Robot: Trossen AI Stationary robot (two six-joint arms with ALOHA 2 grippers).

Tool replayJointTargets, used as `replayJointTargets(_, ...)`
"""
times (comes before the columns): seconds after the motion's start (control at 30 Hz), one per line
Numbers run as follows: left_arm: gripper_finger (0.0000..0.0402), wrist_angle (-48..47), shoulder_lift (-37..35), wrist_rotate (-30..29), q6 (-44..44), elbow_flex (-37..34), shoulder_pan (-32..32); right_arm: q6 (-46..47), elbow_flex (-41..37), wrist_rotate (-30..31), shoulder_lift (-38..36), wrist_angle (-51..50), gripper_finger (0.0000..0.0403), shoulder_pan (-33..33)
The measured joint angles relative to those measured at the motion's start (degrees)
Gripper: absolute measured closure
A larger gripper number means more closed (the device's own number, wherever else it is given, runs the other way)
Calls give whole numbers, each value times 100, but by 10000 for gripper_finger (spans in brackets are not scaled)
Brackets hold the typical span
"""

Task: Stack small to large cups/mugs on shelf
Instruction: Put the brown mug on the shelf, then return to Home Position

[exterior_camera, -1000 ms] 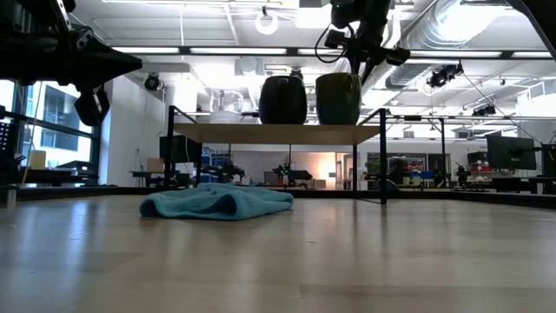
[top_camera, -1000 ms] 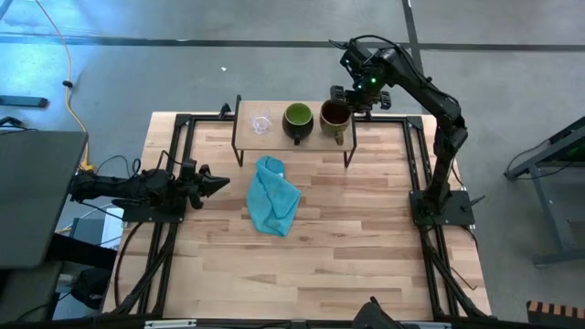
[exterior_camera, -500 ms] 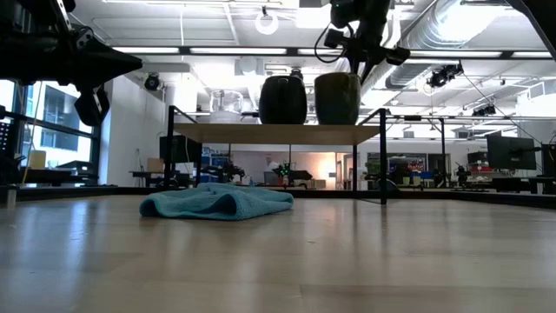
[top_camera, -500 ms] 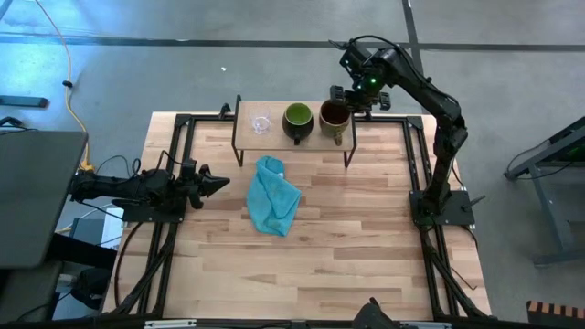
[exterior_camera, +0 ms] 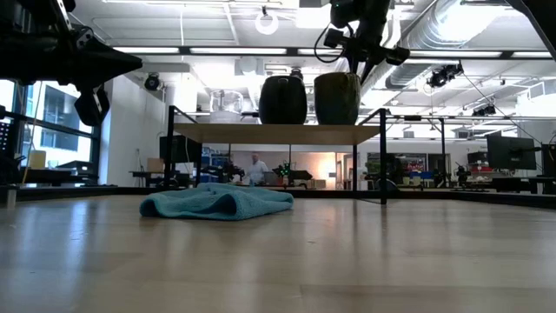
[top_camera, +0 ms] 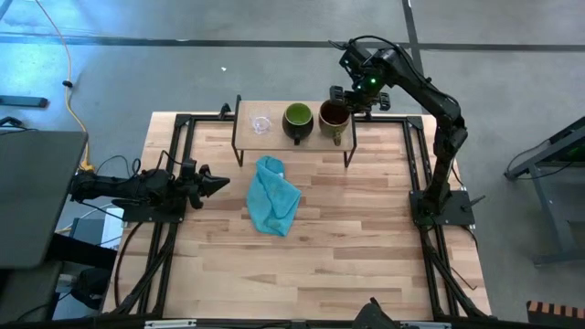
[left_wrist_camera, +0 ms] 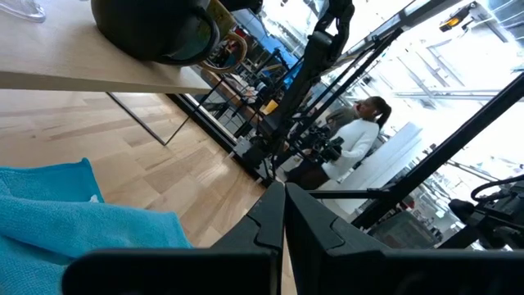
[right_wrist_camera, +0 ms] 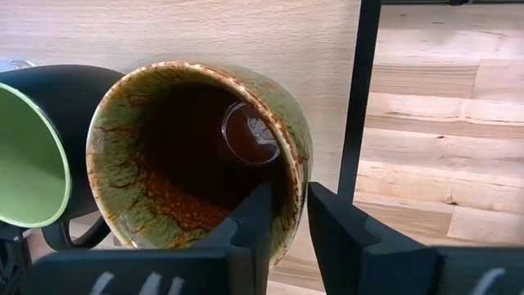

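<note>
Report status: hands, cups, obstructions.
Right hand straddling rim of olive-tan mug with brown inside on light-wood shelf. Left hand shut, idle at table's left. Teal-blue cloth below, clear.

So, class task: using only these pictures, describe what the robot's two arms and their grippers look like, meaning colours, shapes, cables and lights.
Both arms are dark, nearly black, built of jointed segments. The right arm carries a looping black cable near its wrist and a small green light by the right gripper. The left gripper tapers to a point. Close up, the fingers are flat, dark, blocky plates with angular edges. Pale markings can be made out on the right gripper's fingers.
</note>
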Motion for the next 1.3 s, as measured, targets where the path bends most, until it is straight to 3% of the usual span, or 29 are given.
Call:
replayJointTargets(0.3,401,0,0,4,0,0,0,-68,0,121,0,-2,300,0)
replayJointTargets(1.3,401,-2,0,9,-62,0,0,-264,0,148,0,-4,297,-2)
